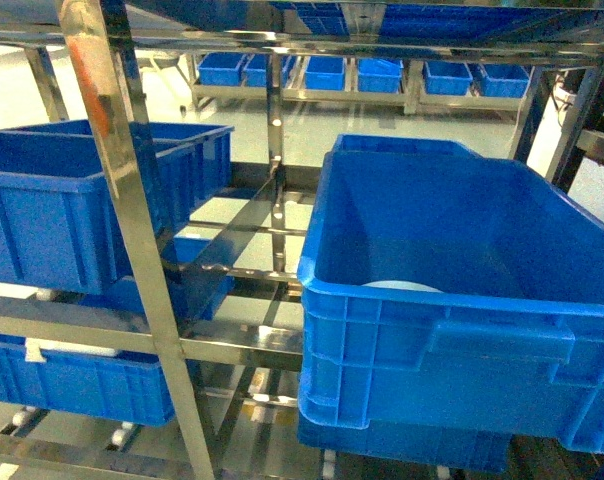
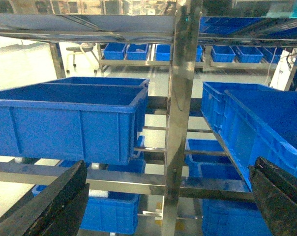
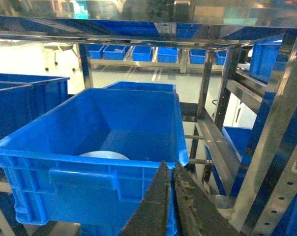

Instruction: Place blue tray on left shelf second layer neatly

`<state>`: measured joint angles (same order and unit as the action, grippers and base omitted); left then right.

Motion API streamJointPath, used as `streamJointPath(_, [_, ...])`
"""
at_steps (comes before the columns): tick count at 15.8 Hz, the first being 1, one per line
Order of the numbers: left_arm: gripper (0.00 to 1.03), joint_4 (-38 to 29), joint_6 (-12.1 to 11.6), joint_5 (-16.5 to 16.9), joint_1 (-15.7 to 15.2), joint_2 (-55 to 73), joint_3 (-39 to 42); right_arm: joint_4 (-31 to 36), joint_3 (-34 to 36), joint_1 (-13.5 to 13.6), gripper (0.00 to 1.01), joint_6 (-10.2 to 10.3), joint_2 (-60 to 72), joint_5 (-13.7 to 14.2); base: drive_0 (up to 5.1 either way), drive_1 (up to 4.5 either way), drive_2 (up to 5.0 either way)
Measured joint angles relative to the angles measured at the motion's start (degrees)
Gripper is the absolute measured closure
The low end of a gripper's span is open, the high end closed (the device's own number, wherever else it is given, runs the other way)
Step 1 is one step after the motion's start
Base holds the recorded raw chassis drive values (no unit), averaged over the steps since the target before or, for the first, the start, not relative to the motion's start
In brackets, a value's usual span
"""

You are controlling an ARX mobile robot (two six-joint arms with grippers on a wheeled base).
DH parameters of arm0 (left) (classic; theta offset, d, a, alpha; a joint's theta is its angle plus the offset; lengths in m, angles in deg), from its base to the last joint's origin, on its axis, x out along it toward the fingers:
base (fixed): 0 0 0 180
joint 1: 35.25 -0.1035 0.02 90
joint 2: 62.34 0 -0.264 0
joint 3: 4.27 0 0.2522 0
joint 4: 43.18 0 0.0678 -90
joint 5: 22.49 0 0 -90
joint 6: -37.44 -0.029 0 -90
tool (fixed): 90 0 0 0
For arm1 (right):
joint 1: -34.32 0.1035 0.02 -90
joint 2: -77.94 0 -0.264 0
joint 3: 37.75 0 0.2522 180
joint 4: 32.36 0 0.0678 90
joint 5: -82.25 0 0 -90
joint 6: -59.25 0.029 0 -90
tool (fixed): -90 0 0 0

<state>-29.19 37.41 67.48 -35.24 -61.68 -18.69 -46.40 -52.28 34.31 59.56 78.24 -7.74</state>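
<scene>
The left gripper point(image 2: 168, 206) hung before the left shelf point(image 2: 180, 123), jaws spread wide and holding nothing. The right gripper point(image 3: 172, 196) faced a big blue crate point(image 3: 104, 147), jaws pressed together. A pale rim point(image 3: 103, 155) lay inside.

deep blue crates on the near steel rack point(image 1: 132, 235): roughly six, lower ones partly hidden | small blue bins on the far rack point(image 1: 362, 72): six in the head view | pale round object in the right front crate point(image 1: 462, 270): one point(image 1: 402, 286)
</scene>
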Motion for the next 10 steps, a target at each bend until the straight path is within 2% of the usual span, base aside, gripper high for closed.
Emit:
streamJointPath(1, [0.05,0.0,0.0,0.0,0.0,0.0,0.0,0.0,0.0,0.0,0.89,-0.11,0.0,0.0,0.0,0.0,0.0])
streamJointPath(7, [0.05,0.0,0.0,0.0,0.0,0.0,0.0,0.0,0.0,0.0,0.07,-0.11,0.0,0.0,0.0,0.0,0.0])
streamJointPath(8, [0.05,0.0,0.0,0.0,0.0,0.0,0.0,0.0,0.0,0.0,0.02,-0.09,0.0,0.0,0.0,0.0,0.0])
streamJointPath(10, [0.05,0.02,0.0,0.0,0.0,0.0,0.0,0.0,0.0,0.0,0.03,-0.13,0.0,0.0,0.0,0.0,0.0])
